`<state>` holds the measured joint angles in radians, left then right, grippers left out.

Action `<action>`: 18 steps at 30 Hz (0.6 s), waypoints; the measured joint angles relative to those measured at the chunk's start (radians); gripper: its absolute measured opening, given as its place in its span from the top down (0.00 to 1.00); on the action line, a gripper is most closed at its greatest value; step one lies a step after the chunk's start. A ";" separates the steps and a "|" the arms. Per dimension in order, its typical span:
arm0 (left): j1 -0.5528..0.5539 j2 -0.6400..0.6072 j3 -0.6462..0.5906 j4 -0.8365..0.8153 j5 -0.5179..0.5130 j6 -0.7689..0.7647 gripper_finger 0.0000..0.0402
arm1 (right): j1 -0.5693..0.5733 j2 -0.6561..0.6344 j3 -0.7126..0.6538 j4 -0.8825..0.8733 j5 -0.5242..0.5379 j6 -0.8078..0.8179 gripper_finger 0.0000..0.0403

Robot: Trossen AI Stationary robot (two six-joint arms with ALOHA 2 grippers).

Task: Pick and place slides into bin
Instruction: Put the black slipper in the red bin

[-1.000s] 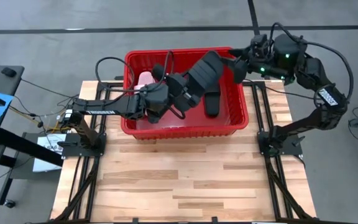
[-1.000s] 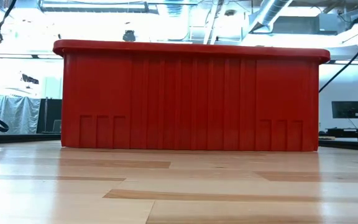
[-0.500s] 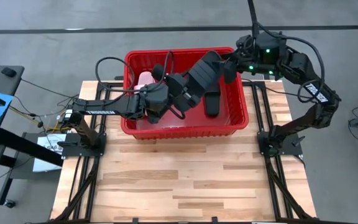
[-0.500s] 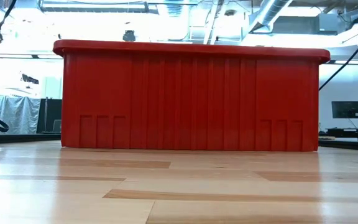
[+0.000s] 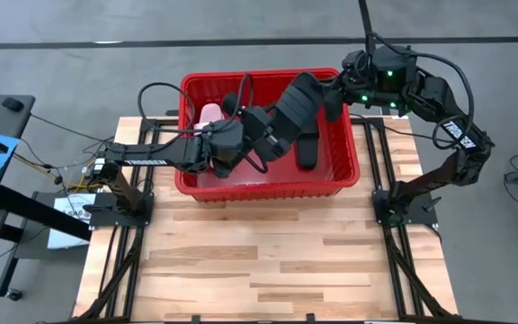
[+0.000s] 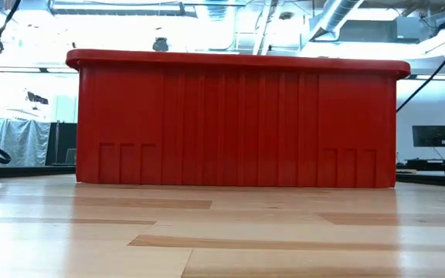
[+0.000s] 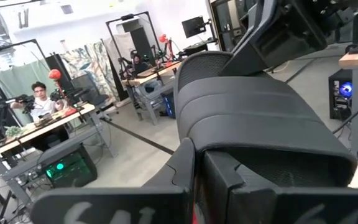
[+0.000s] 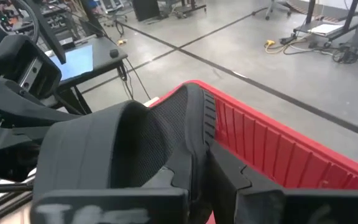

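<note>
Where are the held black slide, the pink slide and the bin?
black slide (image 5: 297,96), high view, on its wide strap.
pink slide (image 5: 209,113), high view, on its visible end.
bin (image 6: 238,123), low view, on its near wall.

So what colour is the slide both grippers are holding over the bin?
Black; the slide shows best in the high view.

a robotics laboratory or workshop. the wooden table stands on a bare concrete floor marked with dark lines. exposed ducts and strip lighting run overhead. beyond the table stand benches with equipment, a monitor, metal frames, and a seated person.
</note>
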<state>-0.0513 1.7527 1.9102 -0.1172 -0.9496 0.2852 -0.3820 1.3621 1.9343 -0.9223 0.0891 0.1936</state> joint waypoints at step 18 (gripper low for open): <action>-0.013 0.000 0.000 0.006 -0.047 -0.010 0.73 | 0.000 0.000 0.000 0.000 -0.016 -0.012 0.96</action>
<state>-0.0648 1.7527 1.9102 -0.1112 -0.9969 0.2756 -0.3820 1.3624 1.9343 -0.9222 0.0735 0.1811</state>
